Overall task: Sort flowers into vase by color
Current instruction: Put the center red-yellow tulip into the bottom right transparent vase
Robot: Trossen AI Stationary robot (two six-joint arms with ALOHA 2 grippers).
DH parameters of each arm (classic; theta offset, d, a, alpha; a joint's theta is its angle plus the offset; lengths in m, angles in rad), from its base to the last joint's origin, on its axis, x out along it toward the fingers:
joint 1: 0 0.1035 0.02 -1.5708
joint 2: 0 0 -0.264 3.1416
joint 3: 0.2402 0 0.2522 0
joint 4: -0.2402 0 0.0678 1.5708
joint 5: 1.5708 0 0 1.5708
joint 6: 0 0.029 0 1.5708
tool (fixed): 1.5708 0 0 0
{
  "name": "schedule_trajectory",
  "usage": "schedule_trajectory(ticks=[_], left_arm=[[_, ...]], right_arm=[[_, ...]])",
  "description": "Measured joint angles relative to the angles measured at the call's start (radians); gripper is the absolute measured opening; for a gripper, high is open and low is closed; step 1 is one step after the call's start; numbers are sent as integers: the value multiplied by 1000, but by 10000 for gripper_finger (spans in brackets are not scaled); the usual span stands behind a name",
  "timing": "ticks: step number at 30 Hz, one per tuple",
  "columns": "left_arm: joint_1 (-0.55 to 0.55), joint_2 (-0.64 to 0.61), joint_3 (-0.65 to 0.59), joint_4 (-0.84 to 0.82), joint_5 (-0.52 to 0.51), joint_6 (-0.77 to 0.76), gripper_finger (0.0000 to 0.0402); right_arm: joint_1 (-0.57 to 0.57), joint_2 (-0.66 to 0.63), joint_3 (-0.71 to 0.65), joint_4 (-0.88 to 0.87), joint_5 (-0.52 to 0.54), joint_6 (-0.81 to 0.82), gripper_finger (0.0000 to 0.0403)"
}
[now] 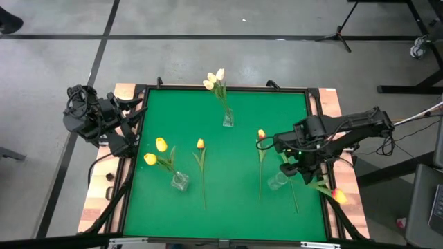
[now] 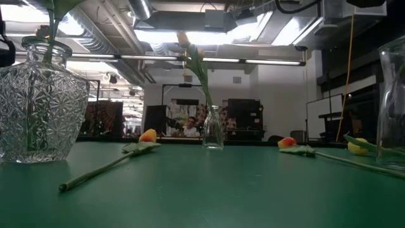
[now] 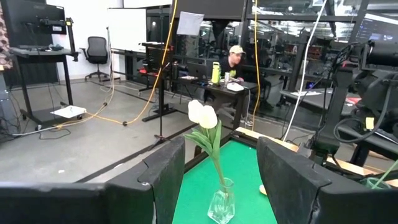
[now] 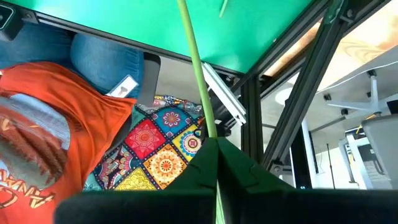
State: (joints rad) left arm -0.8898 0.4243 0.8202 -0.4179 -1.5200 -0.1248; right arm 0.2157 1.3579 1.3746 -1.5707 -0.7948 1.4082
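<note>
Seemingly unreadable shirt lettering (image 4: 25,186); right gripper (image 4: 216,163) clamped on flower stem (image 4: 198,74).

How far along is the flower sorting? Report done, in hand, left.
Done: white tulips in the far vase, two yellow tulips in the left vase. In hand: right pincer grips a red-yellow tulip by its stem. Left: two orange tulips lying flat, right vase looks empty. Left pincer waits open.

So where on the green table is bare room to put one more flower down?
Free: the strip between the white-tulip vase and the loose tulips, and the near left corner beside the yellow-tulip vase. Crowded: around the empty vase, where the right gripper is shut on a stem.
</note>
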Motion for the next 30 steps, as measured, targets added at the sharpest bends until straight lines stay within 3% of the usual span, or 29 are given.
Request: schedule_trajectory(ticks=[16, 30], left_arm=[[0, 0, 0, -18, 0, 0, 196], [0, 0, 0, -18, 0, 0, 196]], right_arm=[[-102, 0, 0, 0, 8, -35, 0], [-204, 0, 1, 77, 18, -187, 0]])
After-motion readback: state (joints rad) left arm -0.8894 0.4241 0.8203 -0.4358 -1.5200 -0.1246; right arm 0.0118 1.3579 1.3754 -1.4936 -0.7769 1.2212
